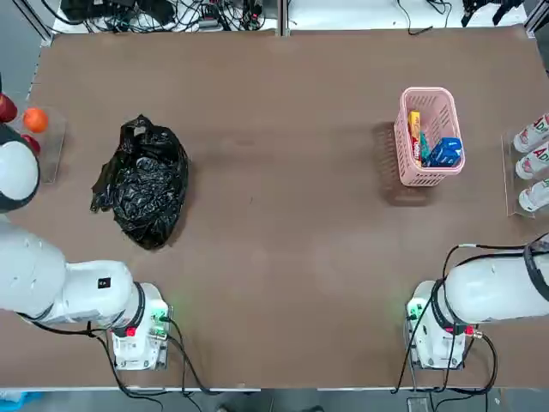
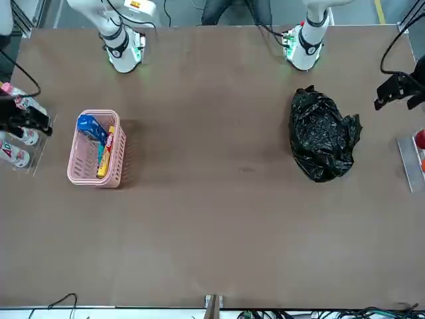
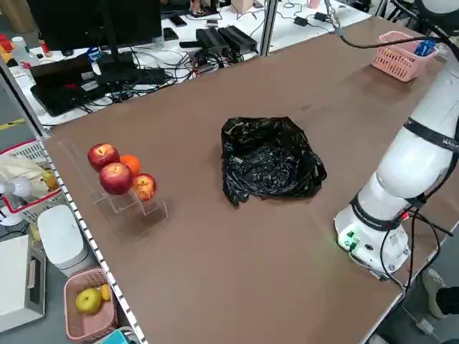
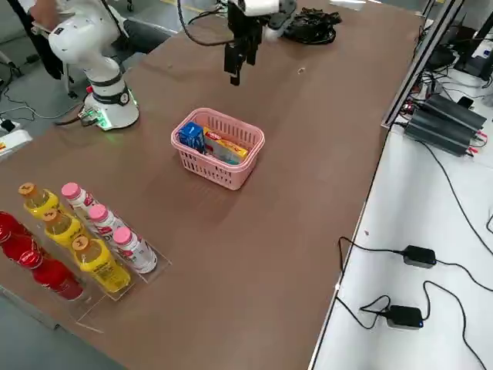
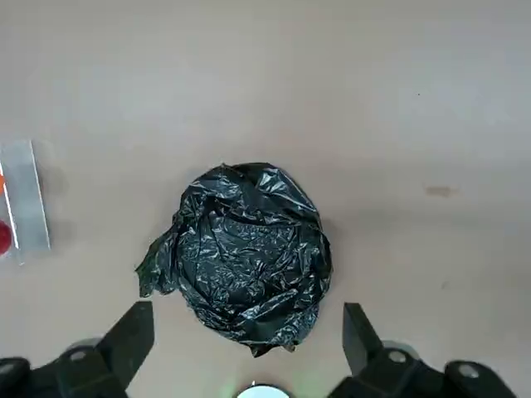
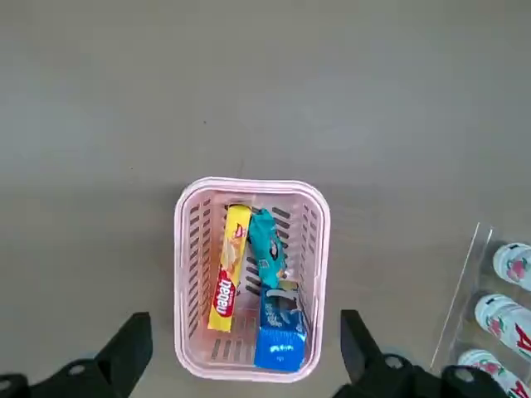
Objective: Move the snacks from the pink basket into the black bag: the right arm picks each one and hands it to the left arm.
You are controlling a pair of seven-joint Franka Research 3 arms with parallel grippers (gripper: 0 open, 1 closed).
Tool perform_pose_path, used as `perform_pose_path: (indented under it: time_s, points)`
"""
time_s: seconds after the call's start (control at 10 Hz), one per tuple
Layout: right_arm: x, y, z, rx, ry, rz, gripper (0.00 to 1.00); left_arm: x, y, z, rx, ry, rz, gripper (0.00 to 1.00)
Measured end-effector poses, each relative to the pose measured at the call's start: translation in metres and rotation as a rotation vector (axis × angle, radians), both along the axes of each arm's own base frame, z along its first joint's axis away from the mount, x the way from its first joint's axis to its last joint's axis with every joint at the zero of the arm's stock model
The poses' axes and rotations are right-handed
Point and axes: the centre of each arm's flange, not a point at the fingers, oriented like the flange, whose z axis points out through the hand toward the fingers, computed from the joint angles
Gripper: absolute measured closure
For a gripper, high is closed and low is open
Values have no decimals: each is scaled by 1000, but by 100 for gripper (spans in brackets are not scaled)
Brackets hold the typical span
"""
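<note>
The pink basket (image 1: 426, 90) stands on the table's right side, far from the arm bases. In it lie three snacks: a blue packet (image 6: 278, 342), a long yellow packet (image 6: 226, 269) and a slim teal packet (image 6: 267, 249). My right gripper (image 6: 245, 319) hovers high over the basket (image 6: 253, 182), open and holding nothing. The black bag (image 1: 144, 180) sits crumpled on the table's left side. My left gripper (image 5: 249, 308) hangs open well above the bag (image 5: 241, 253), also holding nothing.
A clear stand with red and orange fruit (image 1: 33, 122) sits at the table's left edge. Another stand with bottles (image 1: 533, 163) is at the right edge, next to the basket. Bare brown tabletop (image 1: 283, 197) lies between bag and basket.
</note>
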Motion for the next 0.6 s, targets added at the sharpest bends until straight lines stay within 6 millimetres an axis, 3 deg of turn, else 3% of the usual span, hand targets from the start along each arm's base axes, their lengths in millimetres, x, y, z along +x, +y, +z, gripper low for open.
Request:
perform_pose_path:
  time_s: [0.6]
  points:
    - [-8,0,-76,0,-49,-4,0,8,2,-13,-2,21,2,0]
